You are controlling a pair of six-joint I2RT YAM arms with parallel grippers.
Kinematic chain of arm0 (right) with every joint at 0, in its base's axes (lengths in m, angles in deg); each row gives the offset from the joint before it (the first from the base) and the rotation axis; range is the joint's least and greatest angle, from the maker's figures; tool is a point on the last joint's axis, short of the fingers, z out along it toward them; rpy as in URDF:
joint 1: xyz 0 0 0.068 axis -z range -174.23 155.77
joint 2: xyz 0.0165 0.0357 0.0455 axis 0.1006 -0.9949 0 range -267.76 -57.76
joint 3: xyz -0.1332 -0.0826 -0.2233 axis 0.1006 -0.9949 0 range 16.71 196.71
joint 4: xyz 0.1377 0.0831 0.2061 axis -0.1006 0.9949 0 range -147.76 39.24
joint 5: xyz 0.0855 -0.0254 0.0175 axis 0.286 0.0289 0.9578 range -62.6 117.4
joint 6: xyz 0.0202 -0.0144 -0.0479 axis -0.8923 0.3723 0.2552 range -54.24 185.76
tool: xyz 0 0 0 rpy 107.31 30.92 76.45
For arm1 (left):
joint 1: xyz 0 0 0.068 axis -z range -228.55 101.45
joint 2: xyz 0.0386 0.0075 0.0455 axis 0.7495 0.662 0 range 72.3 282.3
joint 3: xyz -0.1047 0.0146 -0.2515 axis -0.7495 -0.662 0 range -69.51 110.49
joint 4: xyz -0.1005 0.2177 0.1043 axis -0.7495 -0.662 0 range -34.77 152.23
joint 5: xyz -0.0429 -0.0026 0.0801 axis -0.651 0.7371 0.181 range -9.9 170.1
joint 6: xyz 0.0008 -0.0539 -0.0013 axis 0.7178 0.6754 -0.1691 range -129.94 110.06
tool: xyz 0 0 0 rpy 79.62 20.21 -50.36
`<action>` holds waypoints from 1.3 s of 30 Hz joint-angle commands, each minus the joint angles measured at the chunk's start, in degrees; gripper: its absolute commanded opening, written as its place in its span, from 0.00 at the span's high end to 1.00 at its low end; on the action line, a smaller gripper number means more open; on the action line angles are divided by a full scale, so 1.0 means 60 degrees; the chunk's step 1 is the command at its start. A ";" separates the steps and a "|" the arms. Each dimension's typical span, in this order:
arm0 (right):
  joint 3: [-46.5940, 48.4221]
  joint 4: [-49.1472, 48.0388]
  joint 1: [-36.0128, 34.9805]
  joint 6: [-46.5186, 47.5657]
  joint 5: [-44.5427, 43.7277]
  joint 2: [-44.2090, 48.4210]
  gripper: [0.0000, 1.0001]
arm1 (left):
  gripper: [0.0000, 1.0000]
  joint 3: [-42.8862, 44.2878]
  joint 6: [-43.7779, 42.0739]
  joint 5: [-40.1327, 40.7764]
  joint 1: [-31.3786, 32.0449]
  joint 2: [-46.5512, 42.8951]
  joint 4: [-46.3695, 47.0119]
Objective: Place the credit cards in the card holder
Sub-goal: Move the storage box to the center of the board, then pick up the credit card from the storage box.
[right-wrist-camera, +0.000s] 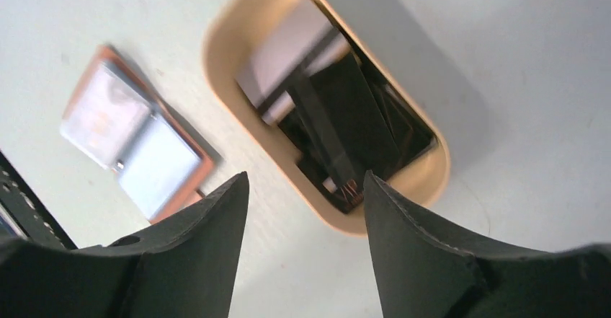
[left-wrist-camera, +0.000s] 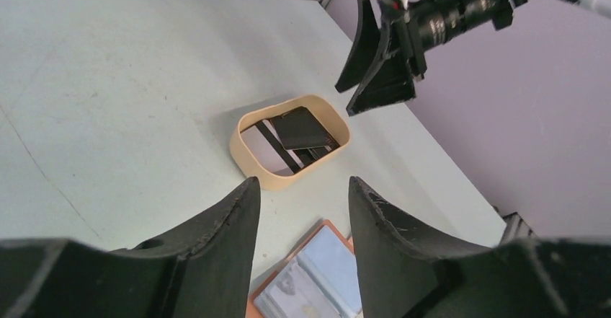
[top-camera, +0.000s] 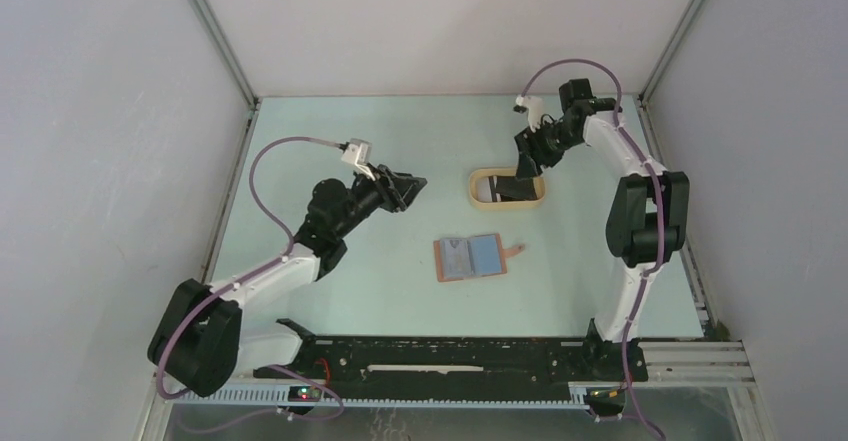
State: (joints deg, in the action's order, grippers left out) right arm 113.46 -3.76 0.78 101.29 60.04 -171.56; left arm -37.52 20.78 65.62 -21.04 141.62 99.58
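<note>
The card holder [top-camera: 470,257] lies open on the table, reddish-brown outside and pale blue-grey inside; it also shows below my left fingers [left-wrist-camera: 317,275] and left of the tray [right-wrist-camera: 137,141]. Dark credit cards [top-camera: 515,189] [left-wrist-camera: 302,129] [right-wrist-camera: 346,109] rest inside the tan oval tray [top-camera: 473,187], some leaning on its wall. My right gripper [top-camera: 525,166] [right-wrist-camera: 305,175] hangs open just above the tray's right end, holding nothing. My left gripper [top-camera: 412,189] [left-wrist-camera: 302,182] stands open and empty, up off the table left of the tray, pointing toward it.
The tray's rim [left-wrist-camera: 252,163] [right-wrist-camera: 216,51] stands higher than the cards. Grey walls close in the table at the back and both sides. A black rail [top-camera: 450,356] runs along the near edge between the arm bases.
</note>
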 commanded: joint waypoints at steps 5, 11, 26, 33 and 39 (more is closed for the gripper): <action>0.0171 -0.1150 -0.1029 -0.0276 0.0657 0.0540 0.24 | 0.35 -0.0708 -0.1979 0.2048 0.1256 -0.0958 0.0631; 0.0494 -0.1276 -0.1817 0.0173 -0.0931 0.0068 0.20 | 0.29 -0.0893 -0.2273 0.2298 0.1524 -0.0575 0.1181; 0.1058 -0.0640 -0.1893 -0.1405 -0.2404 -0.1432 0.18 | 0.28 -0.1621 -0.2073 0.2194 0.1513 -0.0494 0.2234; 0.1110 -0.0838 -0.1941 -0.1847 -0.2550 -0.1796 0.09 | 0.28 -0.1600 -0.2059 0.2166 0.1522 -0.0409 0.2299; 0.0825 -0.1107 -0.2300 -0.1919 -0.3497 -0.2087 0.06 | 0.28 -0.1596 -0.2059 0.2165 0.1522 -0.0389 0.2287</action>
State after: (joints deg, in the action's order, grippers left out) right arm 119.08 -8.35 -11.18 91.04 43.78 -182.57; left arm -46.26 9.46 78.41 -12.04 139.17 111.01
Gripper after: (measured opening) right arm 0.934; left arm 0.722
